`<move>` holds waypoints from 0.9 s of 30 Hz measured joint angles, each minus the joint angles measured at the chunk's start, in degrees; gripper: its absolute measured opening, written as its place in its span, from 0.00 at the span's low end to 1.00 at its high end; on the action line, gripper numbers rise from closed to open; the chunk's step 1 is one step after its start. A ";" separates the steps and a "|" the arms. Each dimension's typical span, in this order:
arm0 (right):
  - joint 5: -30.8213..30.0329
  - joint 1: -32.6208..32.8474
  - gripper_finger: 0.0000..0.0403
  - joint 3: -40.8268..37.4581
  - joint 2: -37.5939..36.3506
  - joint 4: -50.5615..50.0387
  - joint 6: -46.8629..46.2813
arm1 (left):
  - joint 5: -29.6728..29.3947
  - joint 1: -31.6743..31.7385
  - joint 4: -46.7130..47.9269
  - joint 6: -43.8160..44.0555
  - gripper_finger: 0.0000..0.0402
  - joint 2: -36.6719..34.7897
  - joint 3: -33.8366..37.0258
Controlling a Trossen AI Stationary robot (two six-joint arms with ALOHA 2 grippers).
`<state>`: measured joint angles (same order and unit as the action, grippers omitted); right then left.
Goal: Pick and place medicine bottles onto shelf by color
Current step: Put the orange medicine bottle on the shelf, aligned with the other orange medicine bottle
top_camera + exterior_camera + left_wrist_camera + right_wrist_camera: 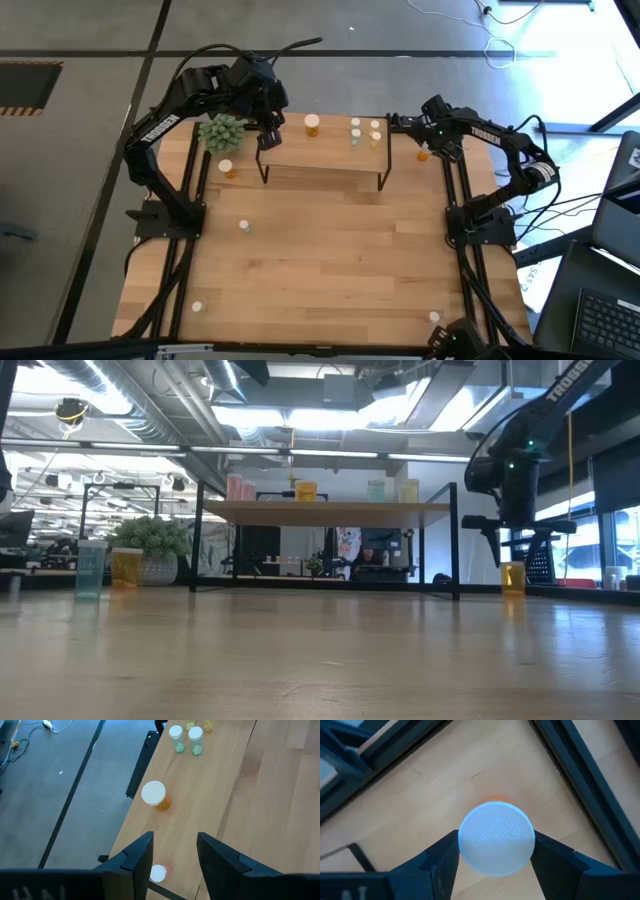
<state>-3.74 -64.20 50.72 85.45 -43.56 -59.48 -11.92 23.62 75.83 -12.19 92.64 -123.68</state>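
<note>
The shelf stands at the table's far middle. On its board are an orange bottle, two pale green bottles and, at its left end, two pink-red bottles, all upright. My left gripper hangs open above the shelf's left end, well over the pink-red bottles and touching nothing. Right of the shelf, my right gripper points down, part open around an orange bottle with a white cap. My right gripper comes from above, pointing down, with one finger on each side of the orange bottle's white cap, at its rim. The bottle stands upright with its base on the table.
A spiky green plant stands left of the shelf, with an orange bottle beside it. Loose bottles stand at the middle left, near left and near right. The arm bases flank the table.
</note>
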 joint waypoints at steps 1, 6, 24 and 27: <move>-0.11 0.46 0.56 0.00 -0.11 -0.05 0.19 | 0.00 -0.01 -0.02 -0.01 0.37 0.00 0.00; 0.12 2.04 0.56 -0.19 -1.06 -0.16 0.16 | 0.00 -0.01 -0.02 -0.02 0.37 0.00 -0.01; -0.99 5.31 0.56 -0.11 -9.09 -3.66 6.27 | 0.00 -0.02 -0.02 -4.73 0.37 0.00 0.00; -1.17 5.55 0.56 -0.09 -10.76 -4.71 8.63 | 0.00 -0.02 -0.02 -4.74 0.37 0.00 0.00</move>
<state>-4.91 -58.65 50.63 74.68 -48.27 -50.85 -11.92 23.59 75.81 -16.93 92.64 -123.68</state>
